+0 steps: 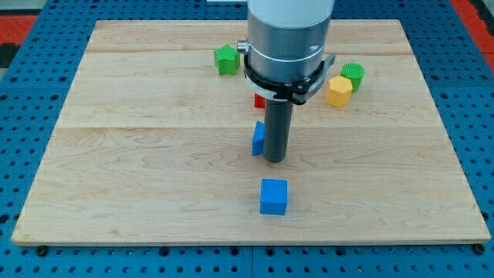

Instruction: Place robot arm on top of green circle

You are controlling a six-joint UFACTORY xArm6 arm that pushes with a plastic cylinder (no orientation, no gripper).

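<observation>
The green circle block [353, 75] sits near the view's top right, touching a yellow hexagon block [338, 90] just below and left of it. My tip [275, 159] rests on the board at the centre, well to the left of and below the green circle. A blue block [258, 138] stands right against the rod's left side. A blue cube [273, 196] lies below the tip. A red block [260, 100] is mostly hidden behind the rod. A green star-like block [226, 59] sits at the top, left of the arm.
The wooden board [139, 154] lies on a blue pegboard table [23, 116]. The arm's wide grey body [287, 38] hides part of the board's top centre.
</observation>
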